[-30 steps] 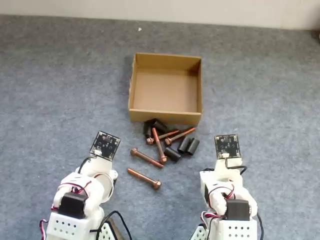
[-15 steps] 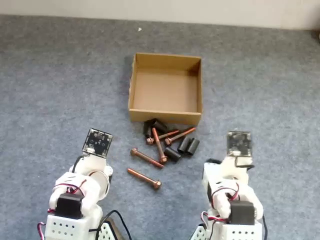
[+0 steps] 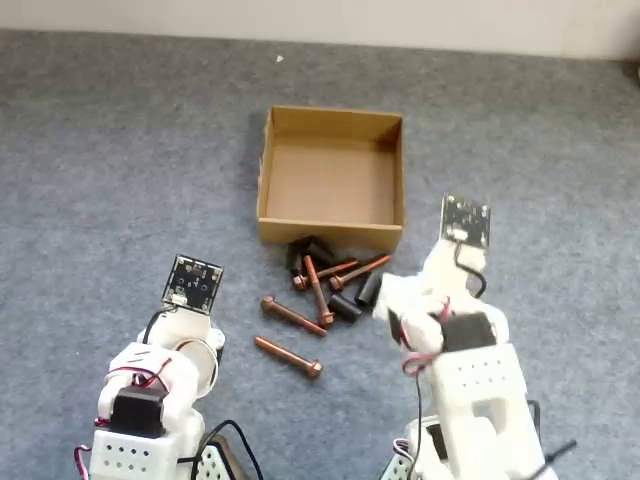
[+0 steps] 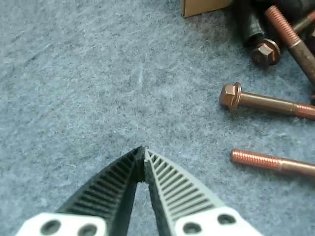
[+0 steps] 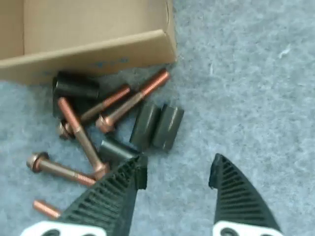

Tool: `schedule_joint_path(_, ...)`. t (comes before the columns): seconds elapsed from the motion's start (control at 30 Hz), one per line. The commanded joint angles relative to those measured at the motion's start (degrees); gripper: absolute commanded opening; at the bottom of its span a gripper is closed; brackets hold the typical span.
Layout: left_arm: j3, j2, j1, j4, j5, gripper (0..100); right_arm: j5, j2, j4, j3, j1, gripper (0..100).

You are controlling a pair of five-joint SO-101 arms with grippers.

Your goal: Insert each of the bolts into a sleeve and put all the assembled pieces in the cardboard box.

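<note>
The cardboard box [image 3: 330, 232] is set in the middle of the gray fuzzy tabletop [image 3: 120, 160], with its open side up. Just in front of its near wall a little pile is found: five copper bolts [image 3: 293, 314] and some short black sleeves [image 3: 345, 307]. All of them are laid flat on the tabletop, outside the box. The bolts are seen bare, not yet put into sleeves. Two bolts are laid a bit apart from the pile, on the side nearer the left arm [image 3: 160, 370]. The other three are crossed over one another close to the box. Some of the sleeves are tucked right against the box wall. In the right wrist view a pair of sleeves [image 5: 157, 125] is seen side by side and touching. The left claw [image 4: 143, 152] is shut tight with nothing in it. It is held low over the bare tabletop, near the two loose bolts. The right claw [image 5: 177, 172] is held wide open with nothing between its fingers, just beside the pair of sleeves. One of its tips is close to a single sleeve [image 5: 115, 150]. In the high view the right arm [image 3: 450, 330] is stretched out toward the pile.
</note>
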Motion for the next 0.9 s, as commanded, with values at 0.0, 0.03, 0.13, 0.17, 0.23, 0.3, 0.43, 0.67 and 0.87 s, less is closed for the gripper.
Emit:
schedule_joint_path(0.0,-2.1,-0.6,-0.7,-1.1,-0.6,1,-3.4,11.1,-11.1,-3.5,-0.7,21.2)
schedule_joint_path(0.03,-2.1,-0.6,-0.7,-1.1,-0.6,1,-4.0,13.5,-12.4,-3.6,-0.7,21.2)
schedule_joint_path(0.13,-2.0,-0.6,-0.7,-1.1,-0.6,1,-5.1,20.9,-14.1,-3.7,-0.7,21.2)
schedule_joint_path(0.17,-2.0,-0.6,-0.7,-1.1,-0.6,1,-5.1,23.3,-14.2,-4.0,-0.7,21.2)
schedule_joint_path(0.23,-2.0,-0.6,-0.7,-1.1,-0.6,1,-5.1,27.9,-15.4,-6.0,-1.0,21.2)
schedule_joint_path(0.3,-2.0,-0.6,-0.7,-1.1,-0.6,1,-5.0,32.3,-16.6,-8.0,-1.0,21.2)
schedule_joint_path(0.43,-2.0,-0.6,-0.7,-1.1,-0.6,1,-5.0,39.2,-18.2,-11.0,-0.9,21.2)
schedule_joint_path(0.67,-1.5,-0.6,-0.7,-1.1,-0.6,1,-4.7,46.5,-18.5,-15.5,-0.8,13.5)
schedule_joint_path(0.87,1.5,-0.6,-0.4,-4.1,-0.6,1,-1.1,46.7,-18.3,-15.6,1.8,0.8)
